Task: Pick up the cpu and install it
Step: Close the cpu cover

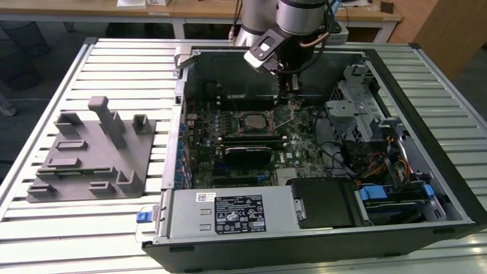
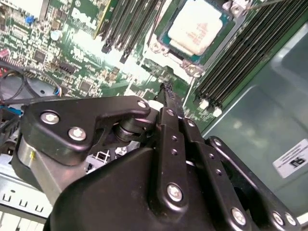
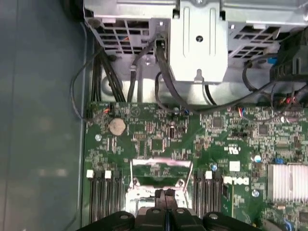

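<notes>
The cpu (image 2: pixel 196 26), a pale silver square, lies flat in its black-framed socket on the green motherboard; in the exterior view it is at the middle of the board (image 1: pixel 251 121). My gripper (image 1: pixel 292 98) hangs inside the open computer case, a little to the exterior view's right of the socket and above the board. Its two black fingers (image 2: pixel 168 103) are pressed together with nothing between them, and the cpu lies just beyond their tips. In the first wrist view the shut gripper (image 3: pixel 166 193) points down at the socket's metal frame (image 3: pixel 161 168).
A grey fixture block (image 1: pixel 91 154) stands on the slatted table at the exterior view's left. Inside the case are the power supply (image 1: pixel 228 214), a metal drive cage (image 1: pixel 357 114), loose cables (image 3: pixel 159 72), memory slots (image 2: pixel 240 62) and a heat sink (image 3: pixel 288 180).
</notes>
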`<action>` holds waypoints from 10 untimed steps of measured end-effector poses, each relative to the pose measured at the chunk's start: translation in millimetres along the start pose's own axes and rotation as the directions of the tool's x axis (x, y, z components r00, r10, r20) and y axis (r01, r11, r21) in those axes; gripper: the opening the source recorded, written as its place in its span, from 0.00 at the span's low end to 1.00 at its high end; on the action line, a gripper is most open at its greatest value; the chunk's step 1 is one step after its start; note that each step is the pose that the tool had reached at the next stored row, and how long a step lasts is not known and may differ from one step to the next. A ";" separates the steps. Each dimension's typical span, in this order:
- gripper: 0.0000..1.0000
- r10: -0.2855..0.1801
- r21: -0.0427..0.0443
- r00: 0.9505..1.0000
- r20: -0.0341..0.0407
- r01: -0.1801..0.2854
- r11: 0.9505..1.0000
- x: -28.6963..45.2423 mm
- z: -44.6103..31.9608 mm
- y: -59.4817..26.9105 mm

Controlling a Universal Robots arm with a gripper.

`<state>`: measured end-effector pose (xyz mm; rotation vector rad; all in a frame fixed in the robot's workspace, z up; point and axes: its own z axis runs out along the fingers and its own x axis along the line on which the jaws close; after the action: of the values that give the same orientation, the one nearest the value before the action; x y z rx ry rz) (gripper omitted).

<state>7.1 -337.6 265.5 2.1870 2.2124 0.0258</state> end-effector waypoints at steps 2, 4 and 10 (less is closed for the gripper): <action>0.11 0.000 0.000 1.000 0.000 0.000 1.000 0.1 0.7 2.6; 0.11 0.000 0.000 1.000 0.000 0.000 1.000 0.1 1.4 4.6; 0.11 0.000 0.000 1.000 0.000 0.000 1.000 0.1 4.4 10.2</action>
<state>17.4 -337.4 261.5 2.1868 2.2125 0.0257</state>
